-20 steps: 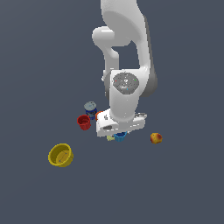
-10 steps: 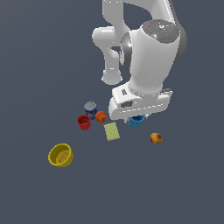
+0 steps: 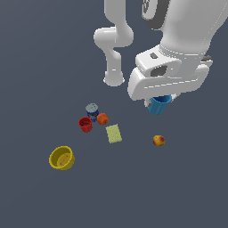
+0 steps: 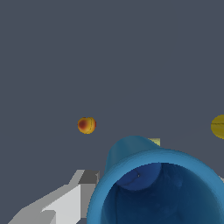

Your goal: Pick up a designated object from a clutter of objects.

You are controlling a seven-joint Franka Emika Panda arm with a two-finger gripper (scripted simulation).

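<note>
Your jaws [image 3: 159, 103] were closed tight on the small bright-blue ribbed round cup [image 3: 160, 105], high above the dark grey surface [image 3: 44, 67]. You needed to hold firm and lift slowly, so it didn't slip.

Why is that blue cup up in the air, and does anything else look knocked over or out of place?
The blue cup hangs under the gripper, which holds it off the floor; that is the pick, not a mishap. Below, the red cup, lidded can, orange ball, pad, fruit and yellow bowl sit undisturbed. Nothing looks spilled.
</note>
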